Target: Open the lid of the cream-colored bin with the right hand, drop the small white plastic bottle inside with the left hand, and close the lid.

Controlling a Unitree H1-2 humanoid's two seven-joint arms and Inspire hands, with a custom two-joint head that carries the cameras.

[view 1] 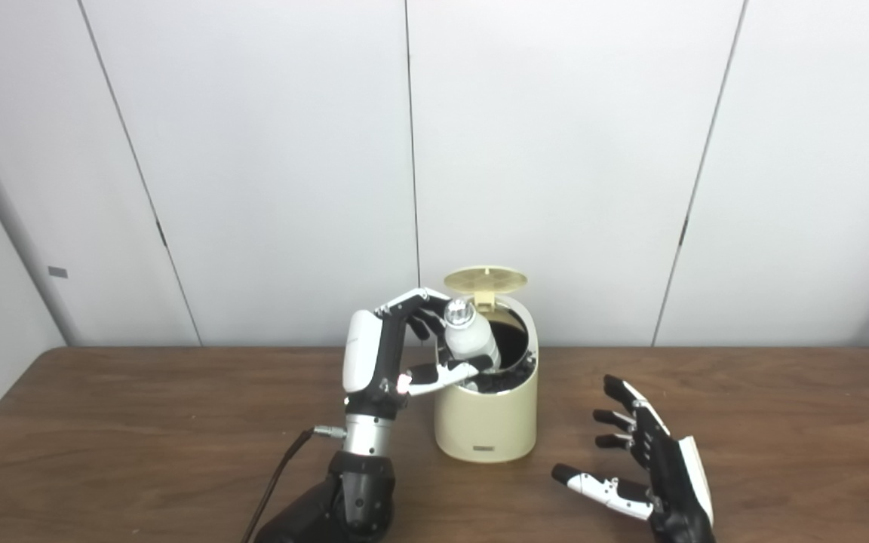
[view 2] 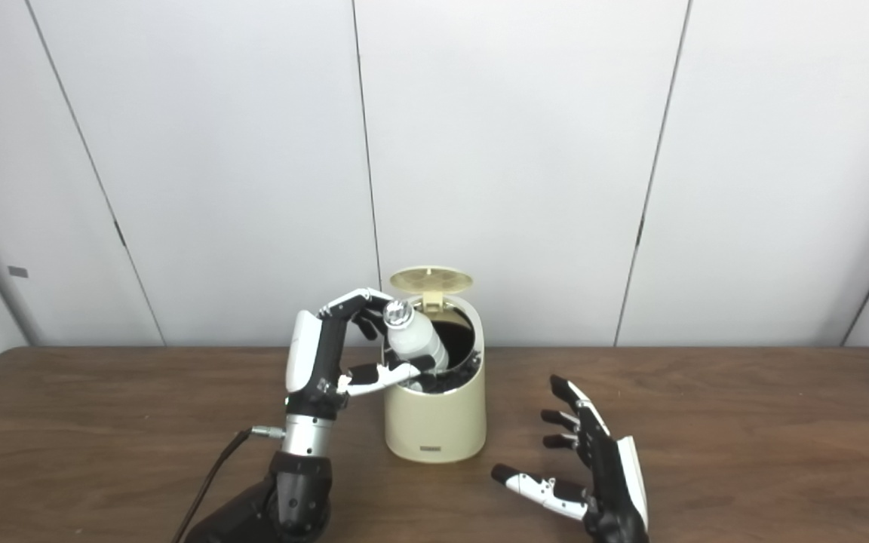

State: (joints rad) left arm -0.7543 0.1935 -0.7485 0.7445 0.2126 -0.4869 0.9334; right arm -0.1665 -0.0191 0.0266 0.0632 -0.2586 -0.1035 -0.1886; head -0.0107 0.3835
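The left hand (view 1: 389, 354) is gripping the small white plastic bottle (view 1: 471, 338), tilted over the cream-colored cylindrical bin's (view 1: 487, 422) open mouth; released crooked, it is risking catching the rim. The right hand (view 1: 649, 460) is resting open.

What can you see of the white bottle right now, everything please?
The small white plastic bottle looks like milky, translucent plastic with a ridged, silvery-clear cap at its top. It is tilted, cap up and toward the left, lower end dipping into the open mouth of the cream-colored bin, whose lid stands raised behind it. The left hand holds it, fingers above and thumb below. Its base is hidden inside the bin.
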